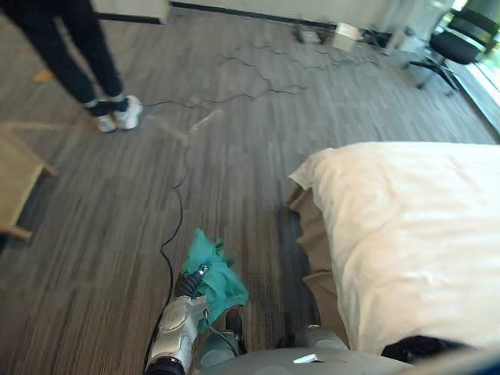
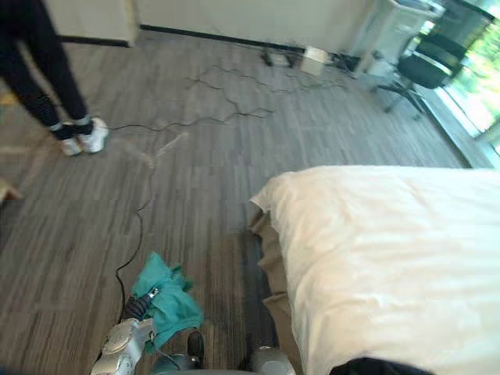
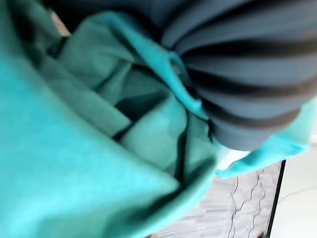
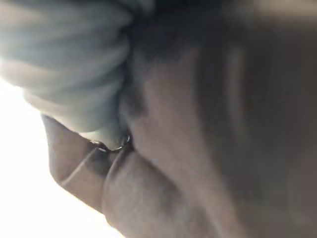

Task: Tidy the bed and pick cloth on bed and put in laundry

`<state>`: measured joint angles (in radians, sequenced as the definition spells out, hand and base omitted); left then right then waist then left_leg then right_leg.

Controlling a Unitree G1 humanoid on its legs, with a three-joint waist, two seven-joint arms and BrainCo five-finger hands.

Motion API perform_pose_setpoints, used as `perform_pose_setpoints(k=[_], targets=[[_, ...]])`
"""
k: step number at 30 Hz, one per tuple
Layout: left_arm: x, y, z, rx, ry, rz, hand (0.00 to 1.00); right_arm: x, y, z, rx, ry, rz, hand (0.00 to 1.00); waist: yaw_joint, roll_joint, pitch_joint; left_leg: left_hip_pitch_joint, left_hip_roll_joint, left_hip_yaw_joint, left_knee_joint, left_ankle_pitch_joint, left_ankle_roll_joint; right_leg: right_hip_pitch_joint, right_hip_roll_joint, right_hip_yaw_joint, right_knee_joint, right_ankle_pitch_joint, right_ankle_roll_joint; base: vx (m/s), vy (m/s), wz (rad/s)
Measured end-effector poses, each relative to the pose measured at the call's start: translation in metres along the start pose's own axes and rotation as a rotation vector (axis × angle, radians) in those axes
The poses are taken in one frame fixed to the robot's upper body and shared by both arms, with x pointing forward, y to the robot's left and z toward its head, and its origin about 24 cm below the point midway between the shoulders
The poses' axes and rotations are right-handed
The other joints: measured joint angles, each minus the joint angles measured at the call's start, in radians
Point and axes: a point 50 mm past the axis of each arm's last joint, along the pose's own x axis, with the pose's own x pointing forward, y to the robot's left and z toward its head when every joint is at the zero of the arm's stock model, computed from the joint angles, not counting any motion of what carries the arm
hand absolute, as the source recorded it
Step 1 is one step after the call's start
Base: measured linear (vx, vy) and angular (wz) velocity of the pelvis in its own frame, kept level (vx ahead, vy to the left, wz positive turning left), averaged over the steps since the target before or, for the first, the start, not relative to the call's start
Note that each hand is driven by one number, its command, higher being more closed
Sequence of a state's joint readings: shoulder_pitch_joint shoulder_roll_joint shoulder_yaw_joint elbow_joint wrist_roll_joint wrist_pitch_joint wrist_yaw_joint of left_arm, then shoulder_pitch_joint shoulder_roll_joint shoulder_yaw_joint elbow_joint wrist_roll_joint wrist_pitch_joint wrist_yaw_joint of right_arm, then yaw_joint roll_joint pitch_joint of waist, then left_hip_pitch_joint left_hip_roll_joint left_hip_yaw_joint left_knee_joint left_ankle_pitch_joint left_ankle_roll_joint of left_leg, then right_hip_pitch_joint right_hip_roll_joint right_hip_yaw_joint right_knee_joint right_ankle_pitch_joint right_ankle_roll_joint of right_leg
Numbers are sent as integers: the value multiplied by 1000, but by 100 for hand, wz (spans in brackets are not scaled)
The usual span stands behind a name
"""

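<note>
A bunched teal cloth [image 1: 215, 273] hangs above the carpet at the lower middle, left of the bed. My left hand [image 1: 186, 286] is shut on it, and its dark ribbed cover [image 3: 247, 74] is pressed into the folds of the cloth [image 3: 99, 148]. The bed's white duvet [image 1: 406, 234] lies fairly smooth on the right, with a tan bed skirt [image 1: 312, 234] hanging below its corner. My right hand [image 4: 64, 64] is shut on a black cloth at the bed's near side, and the cloth lies over the duvet edge.
A person's legs in dark trousers and white shoes [image 1: 109, 109] stand at the far left. A wooden piece of furniture [image 1: 16, 183] is at the left edge. Loose cables [image 1: 258, 74] cross the far carpet near boxes [image 1: 344, 35] by the wall. A black office chair [image 1: 457, 43] stands far right.
</note>
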<state>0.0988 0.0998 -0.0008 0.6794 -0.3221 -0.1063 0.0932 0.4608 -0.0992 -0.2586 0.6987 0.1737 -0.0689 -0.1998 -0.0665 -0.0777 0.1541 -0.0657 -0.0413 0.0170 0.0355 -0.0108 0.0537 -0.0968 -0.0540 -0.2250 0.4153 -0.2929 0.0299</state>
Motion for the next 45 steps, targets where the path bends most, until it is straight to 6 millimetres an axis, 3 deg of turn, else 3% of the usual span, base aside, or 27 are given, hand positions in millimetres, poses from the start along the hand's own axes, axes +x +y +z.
perform_pose_setpoints(k=[1,2,3,5,9,10,13,15,17,20,24,26,31,32,38,44,45], targets=[[0,-2,-1,3,3,-7,100,-2,-2,-4,1,8,-4,100,-1,-2,1,6,-7,-10,-7,8,-2,-4,-3,13,-20,7,2,138,-88,101],[-2,-4,-3,14,6,-15,100,-7,-6,-13,1,29,-12,100,1,-24,-1,15,-36,-31,-39,28,-7,-3,-34,28,-90,63,6,98,-83,63],[-2,-3,-2,20,1,-15,100,-9,-4,-15,7,34,-11,100,3,-33,0,20,-44,-34,-52,33,-10,-1,-43,27,-102,62,-15,90,-100,44],[-7,-2,-2,19,-14,-19,100,-11,3,-14,36,25,4,100,5,-30,0,37,-23,-25,-100,63,-16,6,-21,21,-143,78,-36,55,-101,-10],[-15,-10,3,20,-64,-49,100,-17,12,-4,63,-25,47,100,8,-25,2,58,-1,-6,-132,83,-20,36,8,31,-203,115,-39,54,-73,-19],[-18,-11,5,11,-81,-50,100,-20,17,6,54,-74,78,100,24,-18,0,67,1,7,-132,80,-25,40,13,54,-210,121,-34,27,7,-38],[-34,-4,13,-19,-152,-36,100,-30,37,33,35,-215,203,100,32,18,-1,83,2,26,-132,74,-32,61,16,72,-240,136,-24,9,32,-21],[-43,1,11,-11,-174,-24,100,-35,50,35,-17,-255,282,100,37,49,-14,86,1,30,-137,60,-31,72,17,73,-254,138,-19,-16,46,-5],[-44,1,9,-8,-171,-28,100,-39,70,38,-67,-274,386,100,60,76,-36,88,0,40,-138,50,-19,75,16,77,-264,142,-16,-11,53,-6],[-46,0,5,-10,-157,-33,100,-40,88,47,-60,-299,444,100,62,93,-45,90,0,49,-138,46,-12,87,15,75,-279,151,-21,11,17,0],[-45,-5,-1,-6,-130,-49,100,-39,105,57,-57,-315,500,100,64,89,-53,105,0,50,-138,40,-21,110,16,72,-295,154,-26,60,-3,1],[-44,-6,-5,-5,-113,-49,100,-40,112,60,-43,-323,513,100,62,73,-54,104,0,50,-138,41,-19,115,16,72,-304,154,-26,89,-10,2],[-42,-11,-8,7,-93,-67,100,-41,116,60,-33,-316,521,100,59,56,-60,122,-8,54,-133,40,-21,147,12,71,-330,154,-26,104,4,4],[-41,-13,-14,34,-70,-78,100,-36,134,82,-25,-360,553,100,55,61,-47,141,-6,56,-139,30,-25,176,17,67,-356,154,-27,0,0,0],[-41,-14,-14,33,-69,-80,100,-36,134,81,-27,-356,550,100,55,61,-47,143,-6,61,-138,30,-25,176,17,69,-357,155,-27,0,0,-1],[-37,-30,-25,69,-19,-95,100,-24,140,73,-57,-288,485,100,56,72,-38,151,2,98,-132,30,-27,177,25,101,-355,165,-29,-22,-3,-15],[-36,-31,-24,64,-23,-83,100,-23,142,74,-64,-286,472,100,60,69,-25,132,5,108,-96,11,-45,174,24,108,-352,167,-31,-77,-28,-14]])
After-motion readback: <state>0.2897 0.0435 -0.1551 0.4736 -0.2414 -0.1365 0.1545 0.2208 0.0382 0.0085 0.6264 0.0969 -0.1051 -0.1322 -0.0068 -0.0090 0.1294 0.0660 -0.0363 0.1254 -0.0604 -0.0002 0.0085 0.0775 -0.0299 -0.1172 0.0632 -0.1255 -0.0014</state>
